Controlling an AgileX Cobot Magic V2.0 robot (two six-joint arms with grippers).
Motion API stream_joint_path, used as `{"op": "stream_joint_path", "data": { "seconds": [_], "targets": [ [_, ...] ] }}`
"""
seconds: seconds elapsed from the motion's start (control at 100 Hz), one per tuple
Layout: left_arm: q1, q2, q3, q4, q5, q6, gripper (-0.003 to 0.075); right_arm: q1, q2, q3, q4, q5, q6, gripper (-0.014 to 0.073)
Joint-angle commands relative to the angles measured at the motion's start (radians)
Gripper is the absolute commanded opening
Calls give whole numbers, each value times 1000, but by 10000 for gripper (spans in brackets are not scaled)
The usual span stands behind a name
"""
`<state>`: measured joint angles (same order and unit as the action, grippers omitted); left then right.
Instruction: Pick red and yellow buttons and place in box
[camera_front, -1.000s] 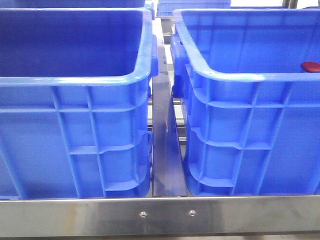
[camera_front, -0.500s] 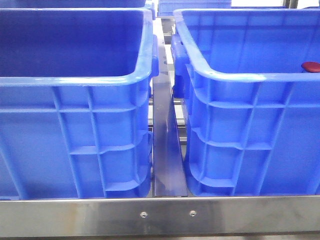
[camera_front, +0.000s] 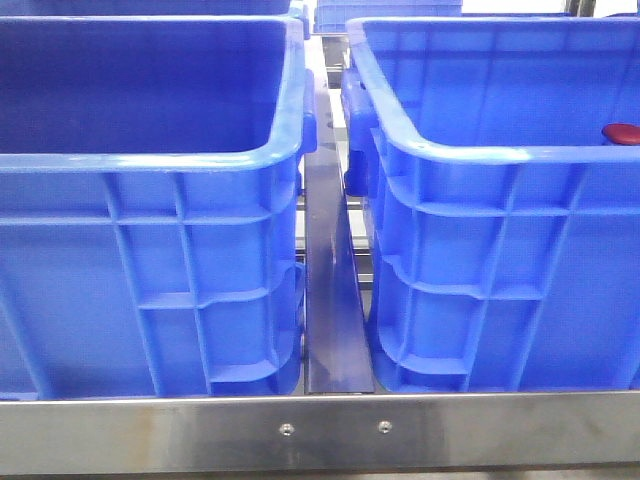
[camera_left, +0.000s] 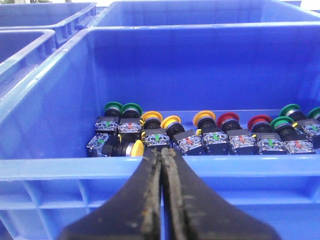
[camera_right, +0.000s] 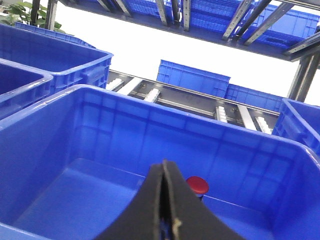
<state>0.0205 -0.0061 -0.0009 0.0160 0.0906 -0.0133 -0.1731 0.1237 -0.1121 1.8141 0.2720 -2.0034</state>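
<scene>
In the left wrist view, a blue crate (camera_left: 60, 167) holds a row of push buttons on its floor. Several are yellow (camera_left: 204, 117), two are red (camera_left: 227, 119) and several are green (camera_left: 113, 107). My left gripper (camera_left: 161, 152) is shut and empty, just outside the crate's near rim. In the right wrist view, a single red button (camera_right: 197, 185) stands on the floor of another blue crate (camera_right: 100, 107). My right gripper (camera_right: 164, 162) is shut and empty above that crate, with the button just beyond its tip. The red button also shows in the front view (camera_front: 621, 133). Neither gripper shows in the front view.
Two tall blue crates, a left one (camera_front: 150, 160) and a right one (camera_front: 480, 155), stand side by side with a steel rail (camera_front: 335, 300) between them. A steel bar (camera_front: 320, 430) runs along the front. More crates and a roller conveyor (camera_right: 200, 102) lie behind.
</scene>
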Motion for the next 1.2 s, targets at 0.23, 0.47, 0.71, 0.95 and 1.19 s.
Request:
{"op": "stream_joint_path", "data": {
  "seconds": [0.23,0.47,0.71,0.95,1.19],
  "targets": [
    [4,-29,19,-8,-107,-9,-20,-2,11,-27,84,28,2,-66],
    [4,-29,19,-8,-107,-9,-20,-2,11,-27,84,28,2,-66],
    [4,-29,19,-8,-107,-9,-20,-2,11,-27,84,28,2,-66],
    [4,-29,19,-8,-107,-9,-20,124,11,-27,84,26,2,-66],
    [4,-29,19,-8,-107,-9,-20,149,11,-27,28,-98,9,-66]
  ]
}}
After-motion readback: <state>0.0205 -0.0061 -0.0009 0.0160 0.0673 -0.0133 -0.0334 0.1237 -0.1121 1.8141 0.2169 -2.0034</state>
